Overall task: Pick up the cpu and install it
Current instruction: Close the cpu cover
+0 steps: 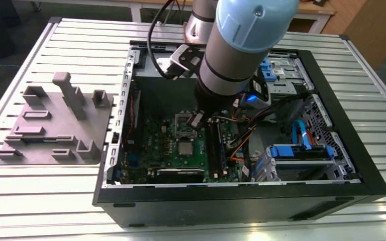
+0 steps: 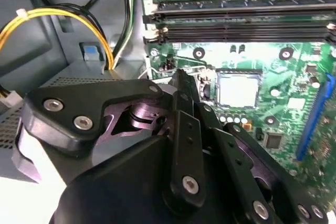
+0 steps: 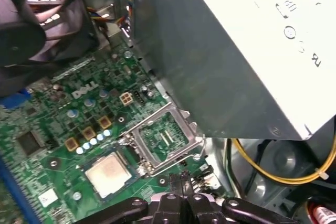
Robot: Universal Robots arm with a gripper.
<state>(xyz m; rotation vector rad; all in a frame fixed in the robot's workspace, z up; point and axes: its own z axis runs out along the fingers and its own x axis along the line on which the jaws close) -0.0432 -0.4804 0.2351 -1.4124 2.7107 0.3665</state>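
Tool [image 3: 181,192] fingers together, empty, near the open socket frame [image 3: 165,140]; cpu [image 3: 107,174] seated flat on motherboard [image 3: 47,182], light, stiff, fragile: grip by edges.

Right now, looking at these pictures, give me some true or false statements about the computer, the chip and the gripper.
1. The computer case lies open on a slatted table. True.
2. The gripper is carrying the silver chip. False: the chip lies on the green board, apart from the gripper.
3. A grey tray sits on the table at the exterior view's left of the case. True.
4. The metal frame is folded down over the chip. False: it lies open beside the chip, whose top is uncovered.
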